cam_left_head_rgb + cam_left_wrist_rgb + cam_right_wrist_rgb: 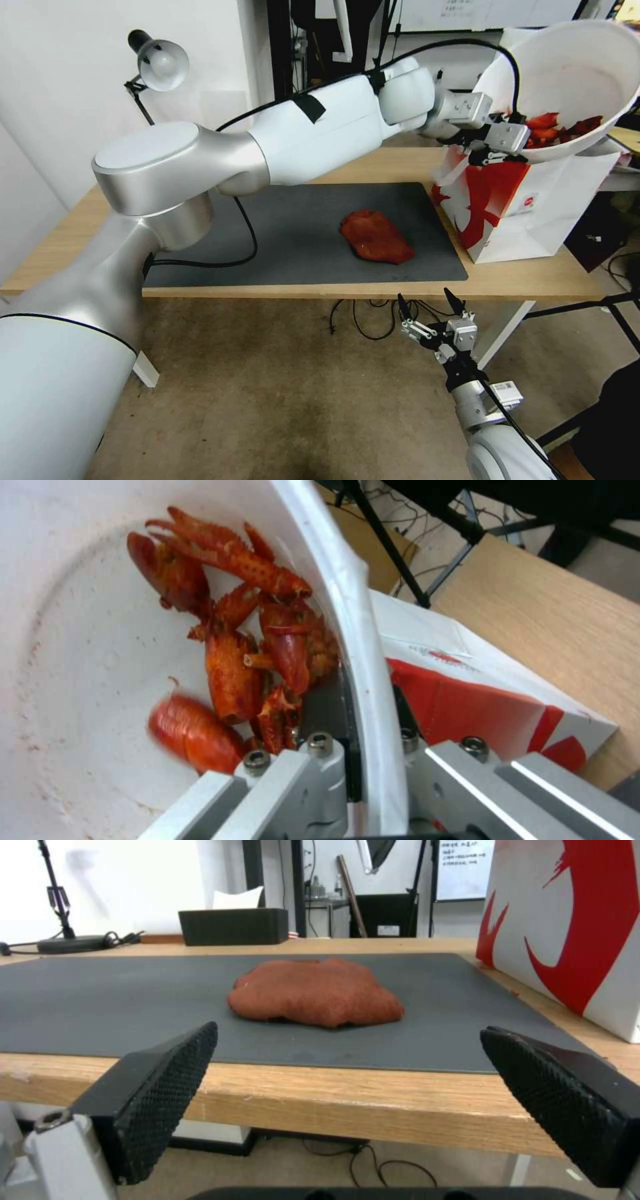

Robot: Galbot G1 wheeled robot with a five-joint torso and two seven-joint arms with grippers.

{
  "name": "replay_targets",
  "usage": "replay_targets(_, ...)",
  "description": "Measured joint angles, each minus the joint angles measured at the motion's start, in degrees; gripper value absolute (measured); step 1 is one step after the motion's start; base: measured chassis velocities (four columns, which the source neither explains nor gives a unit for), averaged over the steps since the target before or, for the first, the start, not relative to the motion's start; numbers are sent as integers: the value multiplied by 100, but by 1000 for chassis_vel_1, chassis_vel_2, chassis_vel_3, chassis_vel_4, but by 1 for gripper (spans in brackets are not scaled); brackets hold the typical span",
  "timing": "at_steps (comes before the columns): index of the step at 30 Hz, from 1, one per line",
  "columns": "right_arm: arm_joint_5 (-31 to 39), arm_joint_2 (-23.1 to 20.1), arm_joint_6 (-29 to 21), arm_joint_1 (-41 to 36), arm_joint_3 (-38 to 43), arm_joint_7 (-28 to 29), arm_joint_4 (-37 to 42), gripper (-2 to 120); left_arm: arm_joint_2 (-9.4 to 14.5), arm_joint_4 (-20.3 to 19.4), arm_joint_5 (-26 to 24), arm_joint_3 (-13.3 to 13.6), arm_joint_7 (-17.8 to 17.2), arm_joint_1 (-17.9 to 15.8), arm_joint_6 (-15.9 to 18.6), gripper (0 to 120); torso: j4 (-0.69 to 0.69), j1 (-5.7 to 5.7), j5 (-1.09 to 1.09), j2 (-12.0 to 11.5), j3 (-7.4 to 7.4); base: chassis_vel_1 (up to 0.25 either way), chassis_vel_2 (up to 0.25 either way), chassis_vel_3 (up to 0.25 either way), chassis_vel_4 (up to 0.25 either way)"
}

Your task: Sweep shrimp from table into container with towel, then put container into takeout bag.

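White plastic fills the far right of my head view: my left arm is stretched long across the table, elbow raised, and my left claw pinches the rim of the container, holding it tilted in the air over the open top of the takeout bag. The shrimp have slid to the low side of the container, against my claw. The bag stands at the table's right end, just beside the right edge of the dark grey mat. The towel lies on the mat toward its right half, apart from the bag. My right claw is just in front of the table's near edge, fingers spread, wrist level.

From my left wrist, the container's white wall runs between my clamped fingers. Red-orange shrimp are piled inside against that wall. Outside it sits the red and white bag; small print on its white panel is too faint to read.

From my right wrist, both black textured fingertips stand wide apart in front of the table's near edge. The towel rests lumpy on the mat, the bag to one side of it.
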Motion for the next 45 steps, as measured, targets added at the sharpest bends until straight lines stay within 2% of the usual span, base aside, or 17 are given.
replay_targets(6, 0, 0, 0, 0, 0, 0, 0, 100, 0, 9, -9, 1, 9, -48, 19, 0, 0, 0, 0, 0, 0, 0, 0, 0, 0)
replay_targets(12, 0, 0, 0, 0, 0, 0, 0, 100, -1, -50, 226, -4, 128, -50, 38, 0, 0, 0, 0, 0, 0, 0, 0, 0, 0)
replay_targets(21, 0, 0, 0, 0, 0, 0, 0, 100, -1, -158, 534, 167, 456, -176, 176, 0, 0, 0, 0, 0, 0, 0, 0, 0, 0)
replay_targets(37, 0, 0, 0, 0, 0, 0, 0, 100, -1, -149, 810, 266, 897, -519, 497, 0, 0, 0, 0, -1, 0, 0, 0, 0, 0)
replay_targets(40, 0, 0, 0, 0, 0, 0, 0, 100, -1, -150, 1016, 290, 1110, -544, 534, 0, 0, -1, 0, -1, 0, 0, 0, 0, 0)
replay_targets(45, 0, 0, 0, 0, 0, 0, 0, 100, -1, -146, 1062, 330, 1287, -579, 595, 0, 0, 0, 0, -1, 0, 0, 0, 0, 0)
